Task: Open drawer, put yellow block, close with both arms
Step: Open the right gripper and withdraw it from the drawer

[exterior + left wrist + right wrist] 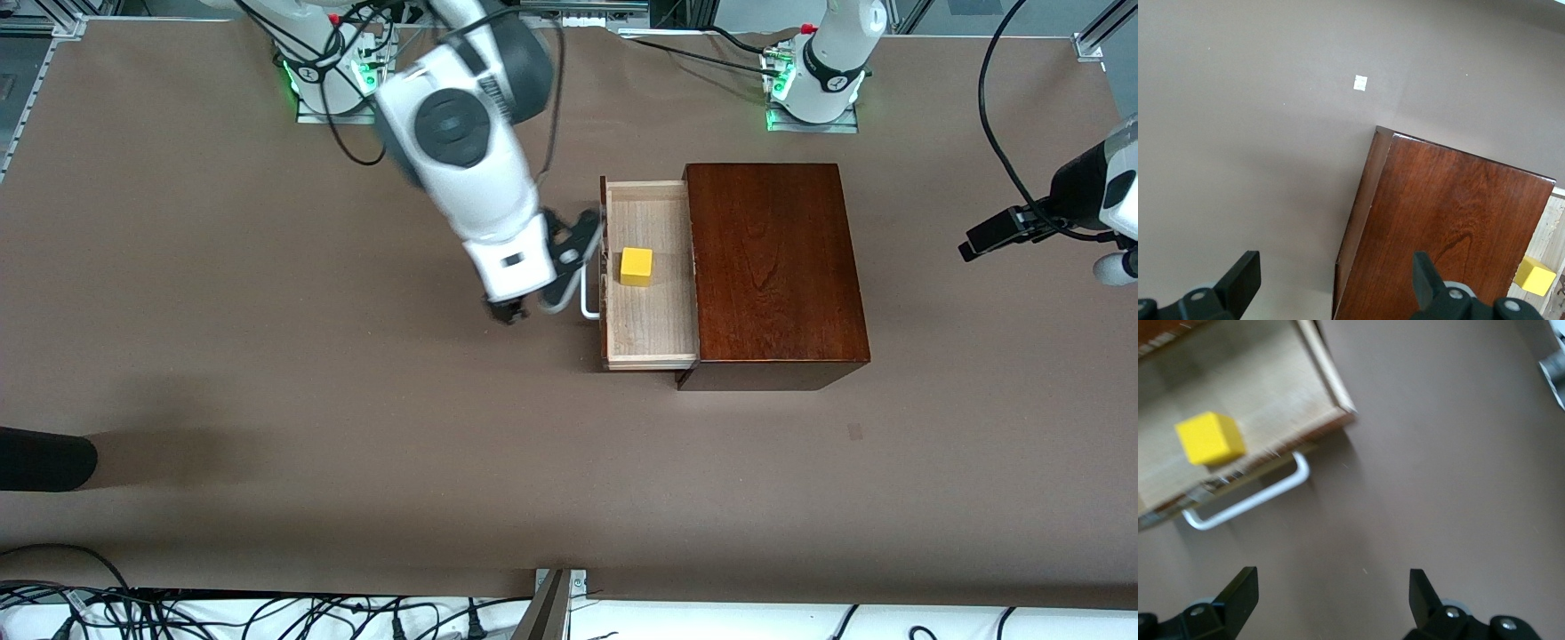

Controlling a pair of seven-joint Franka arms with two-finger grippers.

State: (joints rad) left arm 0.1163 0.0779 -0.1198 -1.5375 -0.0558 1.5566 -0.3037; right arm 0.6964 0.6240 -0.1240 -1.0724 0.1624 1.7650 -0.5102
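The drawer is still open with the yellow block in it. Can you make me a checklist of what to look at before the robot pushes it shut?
1. Yellow block lies inside the drawer, on its floor: ok.
2. Block sits clear of the box, so it should not catch: ok.
3. Drawer closed: not ok, it is pulled out toward the right arm's end of the table.
4. Right gripper empty and open, in front of the handle: ok.
5. Right gripper touching the drawer front: not ok, there is a gap.
6. Left gripper open, up over the table beside the box, waiting: ok.
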